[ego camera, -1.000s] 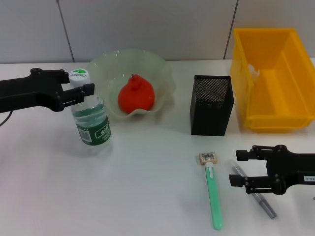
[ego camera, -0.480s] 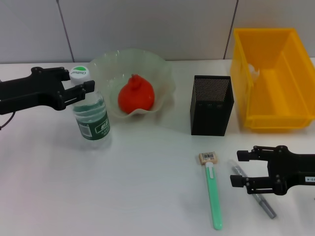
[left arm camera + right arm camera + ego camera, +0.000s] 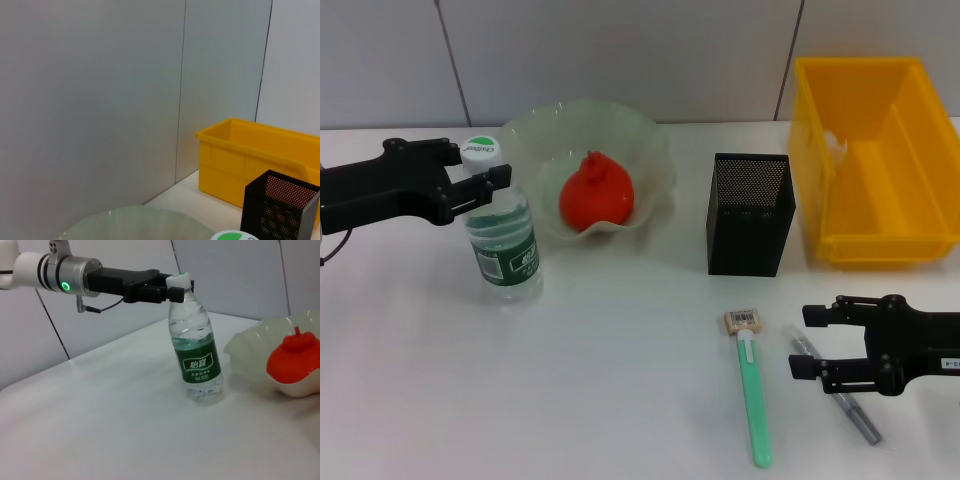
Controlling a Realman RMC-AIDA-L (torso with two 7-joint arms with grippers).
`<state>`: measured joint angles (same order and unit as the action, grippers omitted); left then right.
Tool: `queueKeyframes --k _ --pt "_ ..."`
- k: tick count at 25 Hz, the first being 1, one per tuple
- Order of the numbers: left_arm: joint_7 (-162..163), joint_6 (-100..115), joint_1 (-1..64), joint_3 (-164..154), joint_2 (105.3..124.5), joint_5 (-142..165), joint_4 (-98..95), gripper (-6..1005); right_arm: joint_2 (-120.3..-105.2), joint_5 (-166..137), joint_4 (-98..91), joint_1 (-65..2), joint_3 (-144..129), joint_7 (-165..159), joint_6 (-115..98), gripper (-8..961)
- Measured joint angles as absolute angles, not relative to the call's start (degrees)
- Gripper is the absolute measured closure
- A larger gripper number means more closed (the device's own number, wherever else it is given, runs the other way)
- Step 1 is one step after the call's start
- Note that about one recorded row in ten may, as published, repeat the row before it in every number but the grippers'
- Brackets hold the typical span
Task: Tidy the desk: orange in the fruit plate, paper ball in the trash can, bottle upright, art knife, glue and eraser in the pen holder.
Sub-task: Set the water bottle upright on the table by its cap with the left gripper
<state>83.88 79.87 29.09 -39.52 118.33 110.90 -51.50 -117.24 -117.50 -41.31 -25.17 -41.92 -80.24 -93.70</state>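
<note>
Bright, even light; soft shadows.

My left wrist view shows only the top of the bottle's white cap (image 3: 231, 235); the rest is cut off at the edge. The fruit plate (image 3: 135, 225) is cut off there too. In the head view, the trash can (image 3: 865, 150) runs past the right edge. A small white thing (image 3: 835, 143) inside it is partly hidden by its wall. My right arm (image 3: 920, 345) leaves the picture.
</note>
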Motion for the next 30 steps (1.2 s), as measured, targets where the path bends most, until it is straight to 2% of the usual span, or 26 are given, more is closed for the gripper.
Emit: queueKeyframes --k 30 --pt "81.72 78.86 29.39 -39.64 118.38 110.58 -49.09 554 -117.42 -117.51 -41.31 -25.32 -41.83 -80.24 -93.7 169"
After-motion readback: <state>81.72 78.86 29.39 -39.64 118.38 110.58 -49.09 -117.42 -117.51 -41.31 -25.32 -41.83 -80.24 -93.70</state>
